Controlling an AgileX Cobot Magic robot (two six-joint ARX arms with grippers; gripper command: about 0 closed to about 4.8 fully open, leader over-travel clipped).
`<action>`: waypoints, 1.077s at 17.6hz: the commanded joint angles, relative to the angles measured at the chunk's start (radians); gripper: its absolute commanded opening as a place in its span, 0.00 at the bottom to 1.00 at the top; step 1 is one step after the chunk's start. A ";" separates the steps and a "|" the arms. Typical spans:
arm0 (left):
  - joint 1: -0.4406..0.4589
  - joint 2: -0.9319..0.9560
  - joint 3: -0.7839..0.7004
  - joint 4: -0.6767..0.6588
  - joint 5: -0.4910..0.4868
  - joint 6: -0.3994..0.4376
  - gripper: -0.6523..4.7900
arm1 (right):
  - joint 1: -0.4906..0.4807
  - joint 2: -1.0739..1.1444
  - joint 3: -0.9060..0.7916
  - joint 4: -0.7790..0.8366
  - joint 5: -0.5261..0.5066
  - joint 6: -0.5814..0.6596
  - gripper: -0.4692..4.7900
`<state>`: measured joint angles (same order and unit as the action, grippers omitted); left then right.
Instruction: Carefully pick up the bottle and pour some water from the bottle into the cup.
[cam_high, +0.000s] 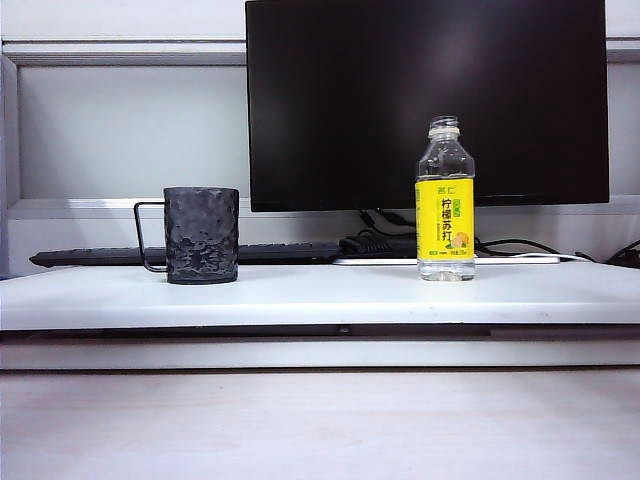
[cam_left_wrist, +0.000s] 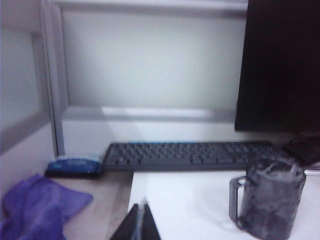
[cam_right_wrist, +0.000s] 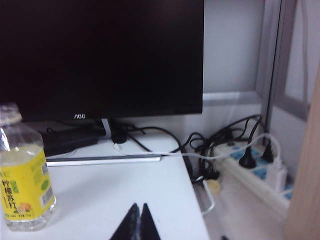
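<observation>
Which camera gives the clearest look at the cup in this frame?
The exterior view: the cup stands whole and sharp on the white table, handle visible. The left wrist view shows it blurred at the frame's edge, beyond the shut left gripper. The right wrist view misses it.

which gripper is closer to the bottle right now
Right. The right gripper, shut, points toward the white shelf with the bottle just off to its side. The left gripper, also shut, is by the cup, far from the bottle.
</observation>
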<state>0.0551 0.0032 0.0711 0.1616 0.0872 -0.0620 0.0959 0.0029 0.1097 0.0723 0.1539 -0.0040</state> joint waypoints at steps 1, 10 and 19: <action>0.002 0.000 0.025 -0.004 0.007 0.003 0.11 | 0.000 0.000 0.066 -0.052 -0.002 -0.075 0.09; 0.002 0.090 0.342 -0.182 0.057 -0.027 0.33 | 0.001 0.431 0.597 -0.068 -0.209 -0.079 0.14; -0.071 0.836 0.803 -0.178 0.458 -0.155 1.00 | 0.002 0.956 0.906 -0.132 -0.525 -0.079 1.00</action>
<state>0.0116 0.8040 0.8761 0.0025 0.5217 -0.2123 0.0963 0.9344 1.0149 -0.0364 -0.3164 -0.0834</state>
